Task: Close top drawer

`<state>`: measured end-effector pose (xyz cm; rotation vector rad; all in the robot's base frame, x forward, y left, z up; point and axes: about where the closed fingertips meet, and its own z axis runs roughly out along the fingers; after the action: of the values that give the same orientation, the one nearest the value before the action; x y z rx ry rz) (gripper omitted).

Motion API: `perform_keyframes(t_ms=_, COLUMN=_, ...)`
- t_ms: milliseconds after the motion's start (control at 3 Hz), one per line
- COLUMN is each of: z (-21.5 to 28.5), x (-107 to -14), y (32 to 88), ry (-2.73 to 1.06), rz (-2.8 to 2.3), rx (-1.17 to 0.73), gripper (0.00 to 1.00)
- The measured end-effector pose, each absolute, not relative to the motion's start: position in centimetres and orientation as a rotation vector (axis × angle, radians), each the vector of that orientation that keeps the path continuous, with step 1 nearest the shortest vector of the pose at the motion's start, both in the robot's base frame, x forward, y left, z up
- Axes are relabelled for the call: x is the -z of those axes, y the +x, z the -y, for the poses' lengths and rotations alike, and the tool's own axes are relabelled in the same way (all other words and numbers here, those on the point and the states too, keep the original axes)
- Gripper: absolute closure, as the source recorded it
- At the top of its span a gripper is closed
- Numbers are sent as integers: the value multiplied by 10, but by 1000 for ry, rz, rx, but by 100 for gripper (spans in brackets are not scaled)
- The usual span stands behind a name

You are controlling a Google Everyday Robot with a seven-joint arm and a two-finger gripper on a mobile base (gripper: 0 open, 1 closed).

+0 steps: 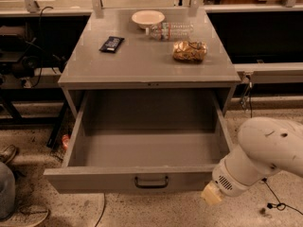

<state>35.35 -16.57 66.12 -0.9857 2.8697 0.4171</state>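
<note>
The gripper [211,193] is hanging low at the near right, just beside the right end of the top drawer [94,179]; whether it is clenched or released cannot be told. The bulky white arm [267,150] is angling down-left toward it. The drawer is standing pulled wide out of the cabinet [142,67], its handle [151,181] untouched. Farther back, a snack bag [190,51], dark packet [111,44], bottle [170,31] and bowl [147,18] are resting on top.
</note>
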Motion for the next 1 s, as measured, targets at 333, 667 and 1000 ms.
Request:
perform_keyframes(t_ms=333, z=164, x=-641, y=387, ry=-917, rz=-2837, rx=-397, gripper=100)
perform_keyframes(t_ms=667, z=163, x=-641, y=393, ry=-910, rz=-2826, rx=-394, gripper=100)
perform_keyframes(t_ms=1000, z=152, x=-651, y=451, ry=-868, rz=-2728, rx=-367, gripper=100)
